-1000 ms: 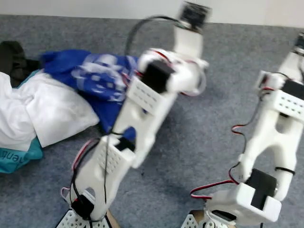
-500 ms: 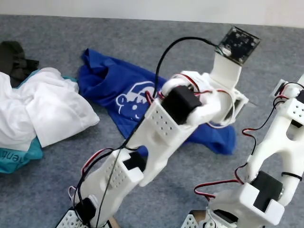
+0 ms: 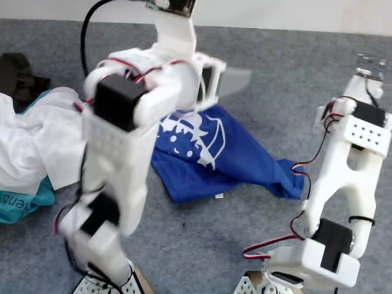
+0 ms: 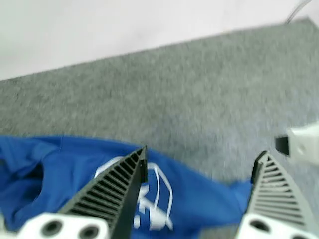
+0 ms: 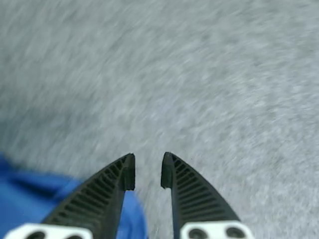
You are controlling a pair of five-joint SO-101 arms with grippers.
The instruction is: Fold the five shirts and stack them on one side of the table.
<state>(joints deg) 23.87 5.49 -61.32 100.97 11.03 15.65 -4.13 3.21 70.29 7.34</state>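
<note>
A blue shirt (image 3: 214, 153) with a white print lies spread and rumpled on the grey table (image 3: 294, 92), in the middle. My left gripper (image 3: 223, 82) hangs raised above the shirt's far edge. The left wrist view shows that gripper (image 4: 202, 154) wide open and holding nothing, with the blue shirt (image 4: 60, 169) below it. My right gripper (image 5: 148, 159) hovers over bare table beside a corner of the blue shirt (image 5: 30, 199), its fingers a narrow gap apart with nothing between them. The right arm (image 3: 355, 153) stands at the right, next to the shirt's sleeve.
A heap of shirts lies at the left edge: a white one (image 3: 43, 147) on top, a teal one (image 3: 24, 202) under it and a dark one (image 3: 15, 70) behind. The table's far edge meets a pale wall (image 3: 294, 12).
The blue shirt was dragged from beside the heap to the table's middle and now lies free. The left arm swung up and back to the left. The right arm shifted slightly.
</note>
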